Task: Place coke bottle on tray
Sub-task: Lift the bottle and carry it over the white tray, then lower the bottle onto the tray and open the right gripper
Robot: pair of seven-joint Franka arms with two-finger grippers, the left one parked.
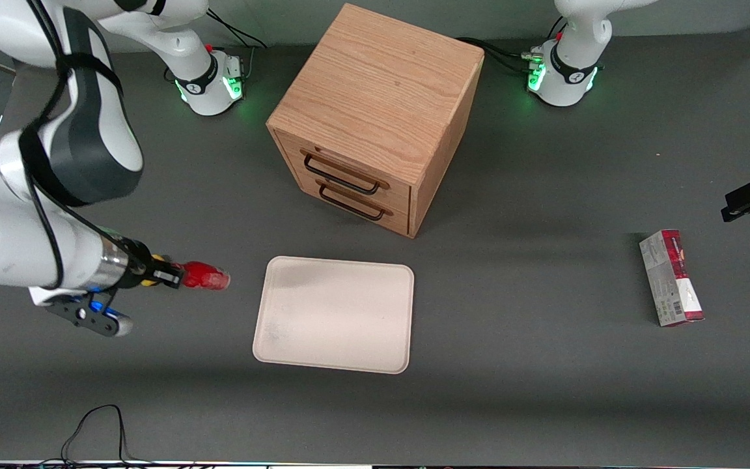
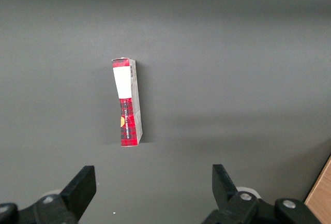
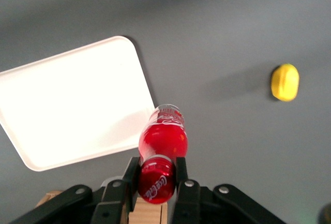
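White Coca-Cola script on the coke bottle [image 3: 161, 146] cap.

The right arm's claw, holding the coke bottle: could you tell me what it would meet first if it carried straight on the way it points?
Probably the table. The claw points almost straight down along the coke bottle toward the bare table beside the tray; it is well above the table.

A wooden drawer cabinet [image 1: 377, 116] stands on the grey table [image 1: 544, 391], its two drawers fitted with dark handles. A red-and-grey carton [image 1: 671, 277] lies flat toward the parked arm's end of the table, well apart from the cabinet. A small yellow object [image 3: 285, 82] rests on the table surface.
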